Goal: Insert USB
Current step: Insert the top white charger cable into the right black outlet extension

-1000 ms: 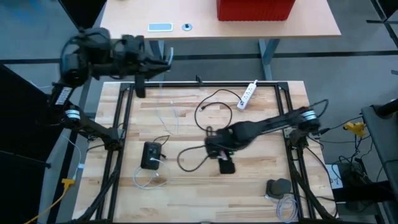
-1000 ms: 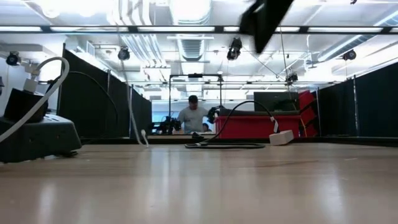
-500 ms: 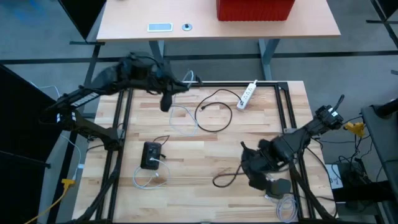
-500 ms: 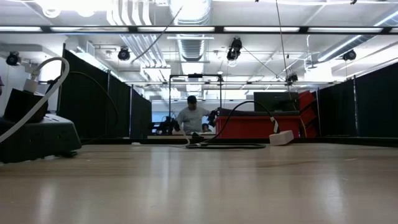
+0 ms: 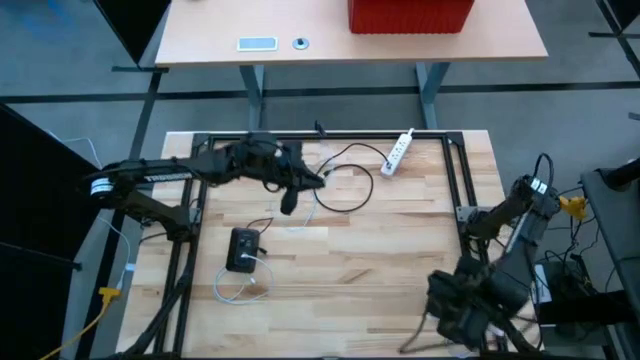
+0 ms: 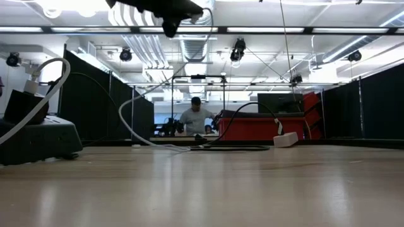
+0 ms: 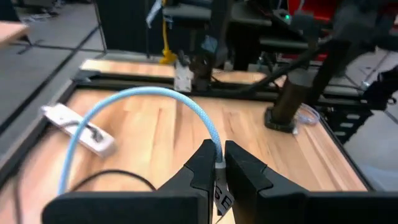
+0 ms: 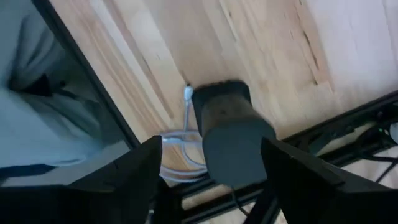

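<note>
**Cable end pinched on the left, charger block under my right**

My left gripper [image 5: 288, 203] hangs over the middle of the pale wooden table [image 5: 330, 270], its fingers pressed together on the plug end of a thin, pale blue braided USB cable [image 7: 155, 98]. In my left wrist view the cord arches up out of the pinch and droops away toward a white power strip [image 5: 398, 150] at the far edge. I judge this cord light and very floppy: it will sag and trail, so the only useful hold is right behind the stiff connector, which is where I have it. The plug itself is small and could twist in the pinch if the cord snags.

Near the left-front part of the table sits a small black box-shaped device [image 5: 243, 249] with a white lead looped beside it. A black cable [image 5: 345, 185] curls near the centre.

At the right-front corner my right gripper [image 8: 211, 180] hovers with its fingers spread wide on either side of a dark grey rounded charger block [image 8: 231, 134], not touching it. The block looks rigid and smooth; I would take it across its flat sides.

There is some lettering on the plug end between my left fingers, but I cannot read it; I see no other legible brand or label.
</note>
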`<state>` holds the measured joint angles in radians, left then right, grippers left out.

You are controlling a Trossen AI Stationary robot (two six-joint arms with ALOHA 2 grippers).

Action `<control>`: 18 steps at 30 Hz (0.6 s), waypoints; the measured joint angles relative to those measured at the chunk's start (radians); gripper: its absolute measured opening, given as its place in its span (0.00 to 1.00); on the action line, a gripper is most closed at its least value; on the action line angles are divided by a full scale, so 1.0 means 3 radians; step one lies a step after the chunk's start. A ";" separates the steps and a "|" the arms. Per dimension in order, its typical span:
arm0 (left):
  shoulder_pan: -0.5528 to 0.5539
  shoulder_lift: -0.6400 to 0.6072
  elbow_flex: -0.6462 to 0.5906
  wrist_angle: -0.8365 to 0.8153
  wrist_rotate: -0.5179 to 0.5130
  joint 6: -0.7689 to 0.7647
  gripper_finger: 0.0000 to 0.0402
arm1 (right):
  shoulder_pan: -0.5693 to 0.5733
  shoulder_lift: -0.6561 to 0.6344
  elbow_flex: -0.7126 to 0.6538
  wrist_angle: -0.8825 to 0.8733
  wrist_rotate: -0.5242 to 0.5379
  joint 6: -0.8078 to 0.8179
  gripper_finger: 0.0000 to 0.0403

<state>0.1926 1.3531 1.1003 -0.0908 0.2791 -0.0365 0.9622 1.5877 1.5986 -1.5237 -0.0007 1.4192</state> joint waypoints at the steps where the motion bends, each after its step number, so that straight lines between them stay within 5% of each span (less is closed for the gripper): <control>1: -0.0051 0.0030 -0.0050 0.0072 -0.0003 -0.0015 0.04 | 0.0031 0.0003 0.0000 -0.0017 0.0003 0.0031 0.66; 18: -0.0486 0.0719 -0.0123 0.0531 -0.0627 -0.0566 0.04 | 0.0185 0.0015 -0.0108 -0.0138 0.0008 -0.0058 0.88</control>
<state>0.0467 1.5688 1.0634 0.0685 0.0910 -0.2063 1.0178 1.5921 1.5663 -1.5650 0.0018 1.4018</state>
